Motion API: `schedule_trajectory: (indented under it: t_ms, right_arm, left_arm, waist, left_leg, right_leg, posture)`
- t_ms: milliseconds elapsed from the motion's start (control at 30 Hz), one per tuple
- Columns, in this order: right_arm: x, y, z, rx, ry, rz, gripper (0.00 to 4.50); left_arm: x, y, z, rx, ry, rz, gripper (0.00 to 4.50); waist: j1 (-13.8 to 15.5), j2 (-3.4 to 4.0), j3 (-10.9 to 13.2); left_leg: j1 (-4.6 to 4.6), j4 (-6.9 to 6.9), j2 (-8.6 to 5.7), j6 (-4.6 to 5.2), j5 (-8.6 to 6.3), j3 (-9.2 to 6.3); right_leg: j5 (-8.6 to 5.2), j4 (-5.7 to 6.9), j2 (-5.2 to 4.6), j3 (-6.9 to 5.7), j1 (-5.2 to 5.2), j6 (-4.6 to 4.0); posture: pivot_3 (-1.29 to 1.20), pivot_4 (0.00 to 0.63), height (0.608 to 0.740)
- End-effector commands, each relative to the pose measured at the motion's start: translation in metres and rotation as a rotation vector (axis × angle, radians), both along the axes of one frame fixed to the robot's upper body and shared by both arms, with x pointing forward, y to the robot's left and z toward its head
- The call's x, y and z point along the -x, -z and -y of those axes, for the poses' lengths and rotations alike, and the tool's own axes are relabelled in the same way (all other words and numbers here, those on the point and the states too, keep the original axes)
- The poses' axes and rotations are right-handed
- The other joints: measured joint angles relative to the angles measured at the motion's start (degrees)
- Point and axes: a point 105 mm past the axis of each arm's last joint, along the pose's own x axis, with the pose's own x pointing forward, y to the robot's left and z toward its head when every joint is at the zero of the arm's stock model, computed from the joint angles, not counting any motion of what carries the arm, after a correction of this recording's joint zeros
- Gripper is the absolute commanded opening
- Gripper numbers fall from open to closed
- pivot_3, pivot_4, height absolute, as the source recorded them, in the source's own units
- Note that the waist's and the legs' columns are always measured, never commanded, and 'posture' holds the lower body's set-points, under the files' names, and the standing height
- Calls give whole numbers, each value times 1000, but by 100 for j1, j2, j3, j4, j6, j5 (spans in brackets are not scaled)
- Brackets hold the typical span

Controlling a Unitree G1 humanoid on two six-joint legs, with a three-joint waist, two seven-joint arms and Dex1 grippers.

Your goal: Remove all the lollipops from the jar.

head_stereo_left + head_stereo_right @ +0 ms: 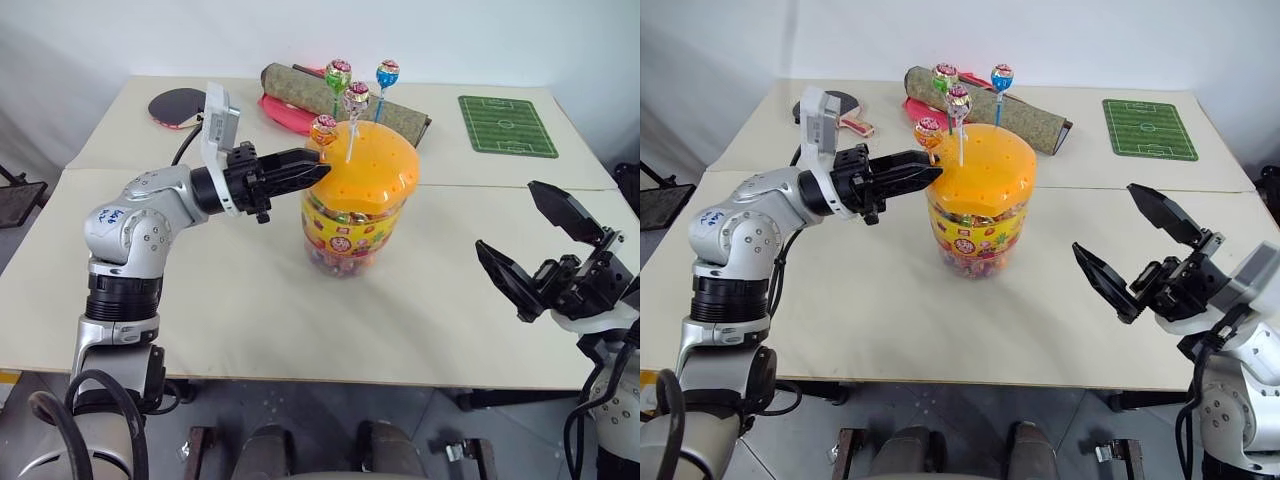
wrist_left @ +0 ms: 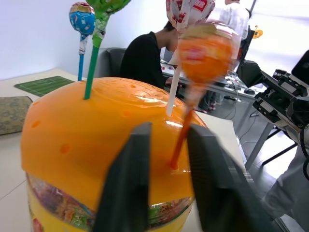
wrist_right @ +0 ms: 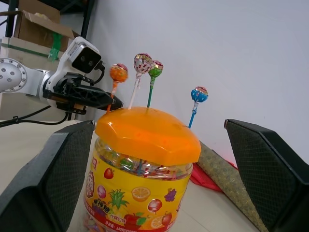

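None of the four lollipops is out yet; all still stand with their sticks in holes of the jar [image 1: 358, 205] lid. By the look of it the first pull is just starting, so the whole job remains.

The left gripper [image 1: 316, 164] reaches in level from the robot's left to the near-left edge of the lid. Its two black fingers [image 2: 130, 179] sit either side of the orange lollipop [image 1: 323, 129] stick, low near the lid. In the left wrist view a narrow gap is visible each side of the stick, so the jaws are nearly together but a firm clamp can't be confirmed. The right gripper [image 1: 1137, 250] hangs well to the right of the jar, jaws spread wide, holding nothing.

The jar stands upright at table [image 1: 250, 330] centre: clear tub, orange domed lid with small holes, yellow fruit-print label, wrapped candies seen inside. The white lollipop [image 1: 357, 97] is on a white stick mid-lid, the green lollipop [image 1: 338, 73] on a green stick behind it, the blue lollipop [image 1: 387, 73] on a blue stick at the far-right side. The orange lollipop leans slightly toward the left gripper. Three are untouched.
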Motion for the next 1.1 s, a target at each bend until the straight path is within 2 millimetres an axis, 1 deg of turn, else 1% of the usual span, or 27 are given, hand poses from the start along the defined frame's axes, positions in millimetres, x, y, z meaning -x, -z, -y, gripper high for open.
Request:
schedule_trajectory:
  t_ms: [33,100,133,167,233,267,300,367,400,433,467,500,533,567,600,667,733,767,833,933,1033,1067,1100]
  right_arm:
    - [5,-4,-6,7,-39,31,4500]
    - [4,-4,-9,8,-55,30,4500]
    - [4,-2,-13,20,-84,23,4500]
    - [4,2,-20,36,-131,17,4500]
    - [5,7,-32,69,-212,8,4500]
    - [5,9,-37,81,-249,6,4500]
    - [5,11,-42,92,-293,0,4500]
    - [3,17,-51,158,-388,-9,4500]
    - [3,19,-53,181,-417,-13,4500]
    - [1,22,-53,213,-448,-27,4500]
    - [-1,24,-52,232,-467,-37,4500]
    - [-3,26,-51,257,-491,-59,4500]
    - [-8,26,-48,277,-490,-65,4500]
    - [-12,27,-44,296,-487,-71,4500]
    - [-14,27,-42,308,-486,-74,4500]
    - [-18,30,-36,337,-475,-79,4500]
    - [-22,36,-30,396,-461,-85,4500]
    - [-23,37,-27,404,-452,-91,4500]
    - [-25,37,-24,405,-440,-89,4500]
    - [-26,35,-22,402,-432,-86,4500]
    - [-25,34,-21,398,-422,-87,4500]
    - [-25,33,-20,396,-416,-85,4500]
    - [-24,31,-19,388,-406,-86,4500]
  left_arm:
    - [10,-22,1,77,56,77,43]
    - [12,-30,-1,133,65,81,43]
    - [13,-43,-7,216,66,94,43]
    - [10,-59,-18,332,49,55,43]
    - [9,-78,-36,477,44,-6,43]
    - [9,-78,-44,487,27,-23,43]
    - [6,-74,-54,480,-15,-44,43]
    - [-4,-44,-81,344,-184,-115,43]
    - [-5,-33,-89,289,-236,-140,43]
    - [-9,-6,-108,174,-351,-209,43]
    - [-10,12,-121,98,-421,-257,43]
    - [-9,36,-142,-2,-529,-312,43]
    - [-3,64,-169,-85,-650,-385,43]
    - [4,83,-190,-125,-737,-439,43]
    - [10,94,-203,-150,-792,-472,43]
    - [23,112,-222,-156,-876,-538,43]
    - [41,135,-239,-203,-965,-597,43]
    - [49,143,-244,-241,-988,-612,43]
    - [59,153,-247,-286,-1000,-634,43]
    - [65,158,-246,-307,-992,-648,43]
    - [67,161,-250,-373,-986,-660,724]
    - [66,158,-255,-388,-997,-647,1012]
    - [63,150,-260,-412,-1001,-607,1255]
  waist:
    - [-2,0,0]
    - [-4,-1,1]
    - [-4,-2,1]
    - [-3,-5,3]
    - [-8,-16,10]
    - [-24,-16,10]
    - [-50,-14,9]
    - [-142,-9,7]
    - [-182,0,6]
    - [-205,5,9]
    - [-223,4,11]
    - [-228,3,14]
    - [-245,-2,16]
    - [-270,-4,18]
    - [-274,-7,19]
    - [-217,-20,28]
    - [-138,-25,31]
    - [-124,-25,31]
    - [-95,-24,31]
    - [-105,-19,32]
    - [-144,-16,34]
    - [-146,-16,34]
    - [-147,-15,34]
  left_leg:
    - [0,0,0,0,0,0]
    - [-1,1,0,0,0,0]
    - [-1,2,0,0,0,-1]
    - [-2,2,0,0,0,-1]
    - [-6,8,4,0,0,-8]
    - [-8,10,4,0,0,-15]
    - [-6,10,4,0,0,-19]
    - [8,-1,3,0,0,-29]
    - [14,-8,3,0,0,-30]
    - [25,-19,3,-1,0,-33]
    - [25,-22,2,-1,0,-34]
    - [22,-24,4,-2,0,-34]
    - [18,-23,4,-2,0,-33]
    - [15,-25,4,-2,0,-33]
    - [14,-26,5,-1,-2,-35]
    - [11,-25,5,0,-6,-42]
    - [-1,-8,11,-4,-9,-47]
    - [-1,-6,10,-2,-11,-58]
    - [1,-4,11,3,-14,-71]
    - [6,-2,7,4,-15,-61]
    - [8,-5,5,2,-15,-53]
    - [8,-7,4,0,-16,-53]
    - [9,-6,4,-1,-17,-51]
  right_leg:
    - [0,0,0,0,0,0]
    - [0,0,0,0,0,0]
    - [0,0,0,0,0,0]
    - [0,0,0,0,0,0]
    - [0,2,0,-4,0,0]
    - [0,2,0,-6,0,0]
    - [0,2,-1,-5,1,0]
    - [0,5,-2,-1,3,1]
    - [0,7,-2,1,3,1]
    - [0,7,-2,6,2,0]
    - [0,9,-1,5,0,0]
    - [0,9,2,3,-1,0]
    - [0,10,2,1,-2,0]
    - [0,7,2,2,-4,-1]
    - [0,3,1,3,-4,0]
    - [0,0,-1,1,-4,0]
    - [-1,2,-1,-10,-4,-1]
    - [-1,2,-5,-8,-4,-1]
    - [-1,3,-19,-13,3,-1]
    - [0,3,-25,-10,4,-1]
    - [-1,6,-24,-11,1,-1]
    - [-1,7,-22,-12,-1,-1]
    - [-1,10,-21,-12,-3,-2]
  posture:
    - [0,150,740]
    - [0,150,740]
    - [0,150,740]
    - [0,150,740]
    - [0,150,740]
    - [0,150,740]
    - [0,150,740]
    - [0,150,740]
    - [0,150,740]
    - [0,150,740]
    - [0,150,740]
    - [0,150,740]
    - [0,150,740]
    - [0,150,740]
    - [0,150,740]
    - [0,150,740]
    - [0,150,740]
    - [0,150,740]
    - [0,150,740]
    - [0,150,740]
    - [0,150,740]
    - [0,150,740]
    - [0,150,740]
